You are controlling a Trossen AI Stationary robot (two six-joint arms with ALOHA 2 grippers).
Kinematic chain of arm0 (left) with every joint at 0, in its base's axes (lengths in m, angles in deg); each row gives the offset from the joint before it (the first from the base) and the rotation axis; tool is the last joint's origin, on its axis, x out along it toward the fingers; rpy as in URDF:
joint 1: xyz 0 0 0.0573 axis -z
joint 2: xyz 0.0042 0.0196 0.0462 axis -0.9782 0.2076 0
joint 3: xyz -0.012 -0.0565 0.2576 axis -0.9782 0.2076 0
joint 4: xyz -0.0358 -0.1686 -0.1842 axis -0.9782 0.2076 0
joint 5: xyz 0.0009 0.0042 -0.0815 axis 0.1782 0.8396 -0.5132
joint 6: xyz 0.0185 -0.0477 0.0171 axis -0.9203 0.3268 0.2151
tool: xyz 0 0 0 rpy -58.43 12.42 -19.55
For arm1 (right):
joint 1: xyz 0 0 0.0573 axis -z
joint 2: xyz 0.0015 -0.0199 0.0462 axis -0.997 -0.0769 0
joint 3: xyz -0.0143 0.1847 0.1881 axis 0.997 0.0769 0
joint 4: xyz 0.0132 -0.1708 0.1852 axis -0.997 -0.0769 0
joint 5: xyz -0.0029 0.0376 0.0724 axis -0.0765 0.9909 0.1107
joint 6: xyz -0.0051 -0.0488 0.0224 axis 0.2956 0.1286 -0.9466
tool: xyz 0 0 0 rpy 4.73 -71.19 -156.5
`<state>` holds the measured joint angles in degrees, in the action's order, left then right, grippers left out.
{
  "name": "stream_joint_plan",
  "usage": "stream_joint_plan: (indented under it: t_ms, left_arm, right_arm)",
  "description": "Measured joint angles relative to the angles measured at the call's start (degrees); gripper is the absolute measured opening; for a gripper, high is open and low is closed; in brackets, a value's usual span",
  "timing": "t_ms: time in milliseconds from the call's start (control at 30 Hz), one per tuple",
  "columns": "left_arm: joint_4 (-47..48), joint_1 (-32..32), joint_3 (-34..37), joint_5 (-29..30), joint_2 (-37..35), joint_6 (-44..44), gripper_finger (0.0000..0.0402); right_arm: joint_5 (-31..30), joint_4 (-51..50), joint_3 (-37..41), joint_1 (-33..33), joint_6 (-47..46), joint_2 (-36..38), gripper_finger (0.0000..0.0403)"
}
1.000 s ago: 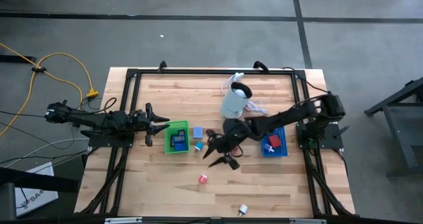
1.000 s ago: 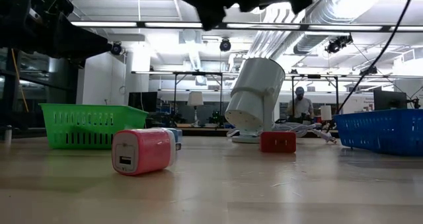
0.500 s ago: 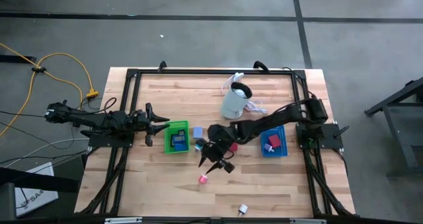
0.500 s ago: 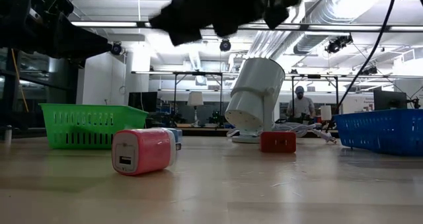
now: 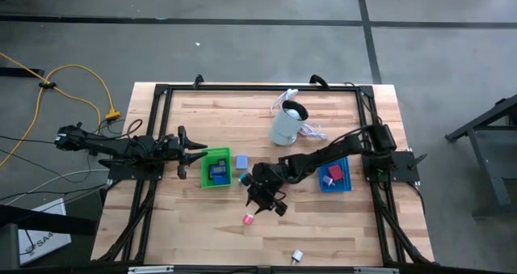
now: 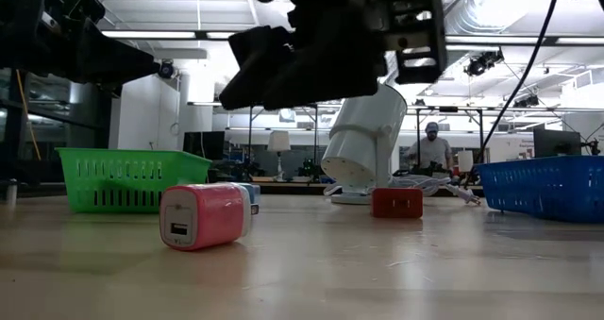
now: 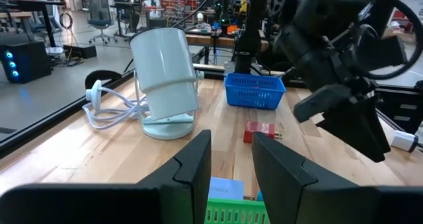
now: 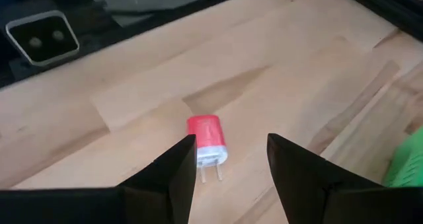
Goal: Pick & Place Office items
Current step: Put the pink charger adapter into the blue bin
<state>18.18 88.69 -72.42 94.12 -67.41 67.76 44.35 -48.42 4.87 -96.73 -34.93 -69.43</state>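
Observation:
A pink-and-white charger block lies flat on the wooden table with its two prongs sticking out; it also shows in the high view and the low view. My right gripper hovers open above it, fingers on either side and clear of it. My left gripper waits open at the left rim of the green tray. A red block rests on the table near the appliance. A pale blue piece and a small white piece lie on the table.
The green tray holds blue pieces. The blue tray on the right holds a red piece. The pale cylindrical appliance with its white cord stands toward the far edge. A black frame runs round the table. A person stands far behind.
My right gripper has moved toward the table's left and near edges, closing on the pink charger, and has come down lower over the table, staying open. The charger and the other pieces have kept still.

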Motion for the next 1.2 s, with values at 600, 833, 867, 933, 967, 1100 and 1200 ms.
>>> stream_joint_plan:
  t_ms: [600,833,867,933,967,1100,1200]
  left_arm:
    - [0.0,0.0,0.0,0.0,0.0,0.0,0.0103]
    - [0.0,0.0,0.0,0.0,0.0,0.0,0.0103]
    - [0.0,0.0,0.0,0.0,0.0,0.0,0.0103]
    - [0.0,0.0,0.0,0.0,0.0,0.0,0.0103]
    - [0.0,0.0,0.0,0.0,0.0,0.0,0.0103]
    - [-0.1,0.0,0.0,0.0,0.0,0.0,0.0103]
    - [-0.1,0.0,0.0,0.0,0.0,0.0,0.0103]
  right_arm:
    - [-13.2,-2.0,0.0,-4.9,0.8,0.0,0.0171]
    - [-14.3,-3.2,0.0,-6.7,0.9,-1.6,0.0171]
    - [-14.1,-3.1,-0.6,-6.7,0.8,-2.0,0.0171]
    - [-13.0,-5.6,-1.7,-6.6,0.8,-2.3,0.0171]
    - [-12.6,-6.8,-2.6,-6.6,0.8,-2.3,0.0171]
    - [-12.5,-9.9,-6.0,-6.4,1.0,-2.1,0.0171]
    - [-12.6,-14.0,-8.9,-6.3,1.5,-2.5,0.0171]
